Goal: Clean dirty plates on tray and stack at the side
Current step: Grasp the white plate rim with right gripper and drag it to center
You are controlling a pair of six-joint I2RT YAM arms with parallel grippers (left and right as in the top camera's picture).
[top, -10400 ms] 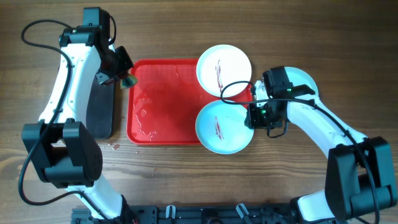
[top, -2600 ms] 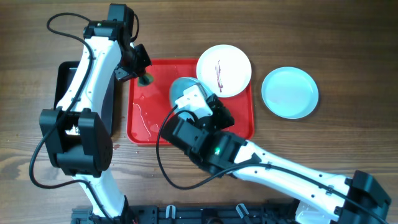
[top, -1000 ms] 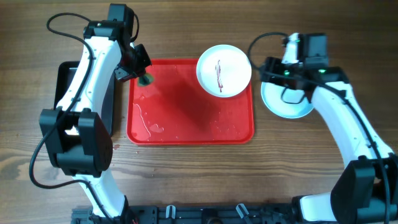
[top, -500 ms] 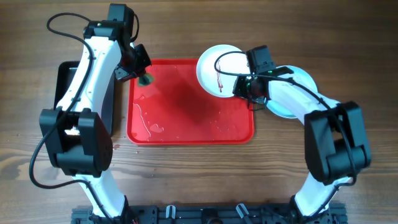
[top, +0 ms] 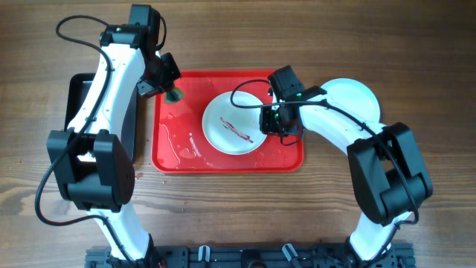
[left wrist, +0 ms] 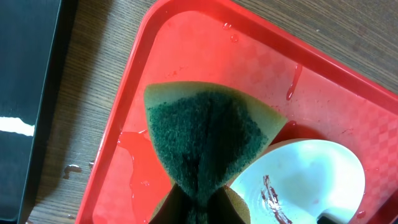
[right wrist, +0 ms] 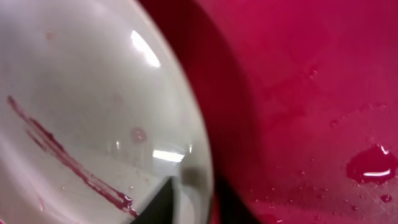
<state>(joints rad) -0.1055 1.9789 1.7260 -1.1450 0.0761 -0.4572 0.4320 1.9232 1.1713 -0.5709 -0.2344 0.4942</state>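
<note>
A white plate point(top: 232, 123) with a dark red smear sits in the middle of the red tray point(top: 178, 145). My right gripper point(top: 266, 121) is slightly open at its right rim; the right wrist view shows the plate point(right wrist: 87, 124) close up with a finger on each side of the rim. My left gripper point(top: 169, 88) is shut on a green-and-yellow sponge point(left wrist: 208, 140) and holds it over the tray's point(left wrist: 348, 99) far left corner, apart from the plate point(left wrist: 305, 180). A pale blue plate point(top: 355, 95) lies on the table right of the tray, partly hidden by my right arm.
A black tray point(top: 119, 123) lies left of the red tray, under my left arm. Water drops and puddles sit on the red tray point(right wrist: 323, 74), mostly at its left and lower right.
My right gripper has taken the white plate by its rim and pulled it from the tray's far right corner to the tray's middle. The left arm with the sponge has moved a little to the right.
</note>
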